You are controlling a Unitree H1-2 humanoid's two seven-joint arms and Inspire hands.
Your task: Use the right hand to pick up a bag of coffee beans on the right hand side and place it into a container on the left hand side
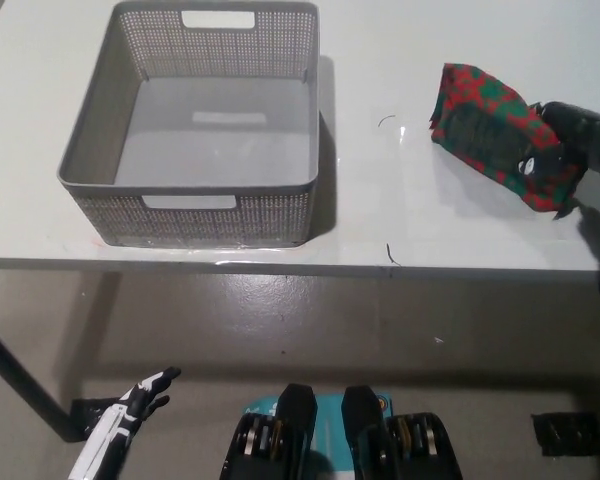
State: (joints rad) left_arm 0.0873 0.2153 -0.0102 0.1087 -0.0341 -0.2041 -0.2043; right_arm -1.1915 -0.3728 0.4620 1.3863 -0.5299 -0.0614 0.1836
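A red and green bag of coffee beans (485,128) lies on the right part of the white table (380,220). My black right hand (570,140) grips the bag's right end, fingers wrapped over it. The bag looks slightly raised at that end. The grey mesh basket (195,200) stands empty on the left half of the table. My white left hand (130,415) hangs low at the lower left, below table level, fingers apart and holding nothing.
The table's front edge (300,268) runs across the middle of the picture. Two short dark marks (389,120) sit on the table between basket and bag. A dark object (565,435) lies on the floor at the lower right.
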